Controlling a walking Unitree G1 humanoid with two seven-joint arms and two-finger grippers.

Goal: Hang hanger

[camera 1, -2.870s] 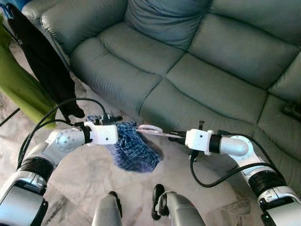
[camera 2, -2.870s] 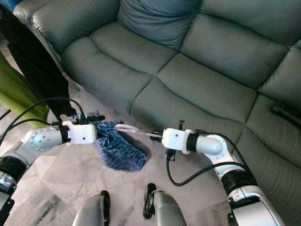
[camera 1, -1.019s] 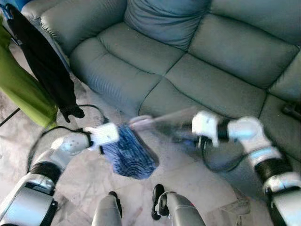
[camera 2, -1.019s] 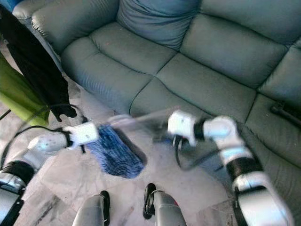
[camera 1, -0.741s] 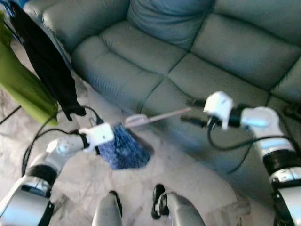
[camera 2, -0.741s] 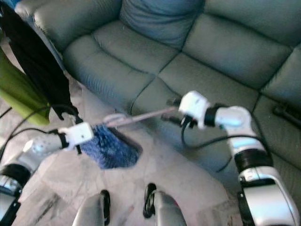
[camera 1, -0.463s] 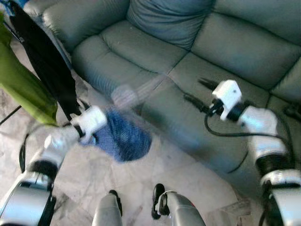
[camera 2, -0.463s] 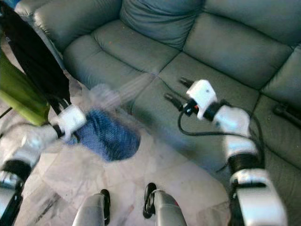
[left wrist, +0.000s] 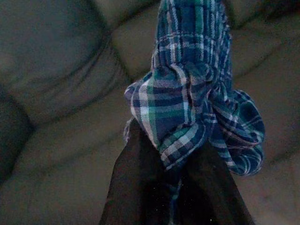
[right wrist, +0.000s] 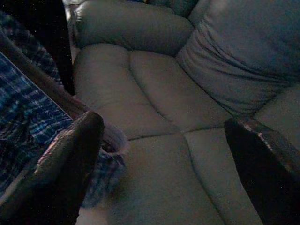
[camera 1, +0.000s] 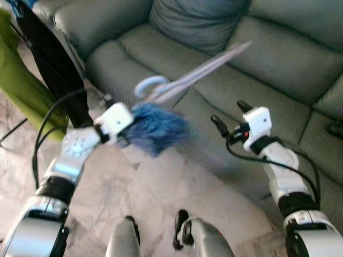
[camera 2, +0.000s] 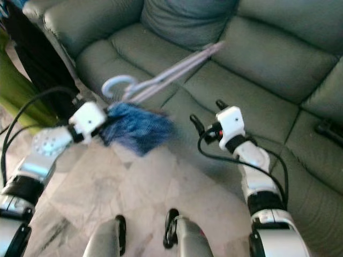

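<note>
A pale lilac hanger (camera 1: 185, 80) slants up over the sofa, its hook (camera 1: 146, 85) near my left gripper. A bunched blue plaid garment (camera 1: 155, 126) hangs from it. My left gripper (camera 1: 127, 128) is shut on the bunched cloth at the hook end; in the left wrist view its black fingers (left wrist: 136, 183) pinch the plaid cloth (left wrist: 187, 93). My right gripper (camera 1: 229, 113) stands open to the right of the garment, apart from the hanger, with nothing between its fingers (right wrist: 65, 168).
A grey-green sofa (camera 1: 268, 69) with a loose cushion (camera 1: 195, 19) spans the back. A black garment (camera 1: 51, 59) and a green one (camera 1: 21, 85) hang at the left. Marble floor (camera 1: 161, 187) lies below. A dark object (camera 1: 336, 128) rests on the sofa's right.
My right gripper has let go of the hanger's end and drawn back, open. My left arm has swung the garment and hanger upward, so the hanger now points up over the sofa.
</note>
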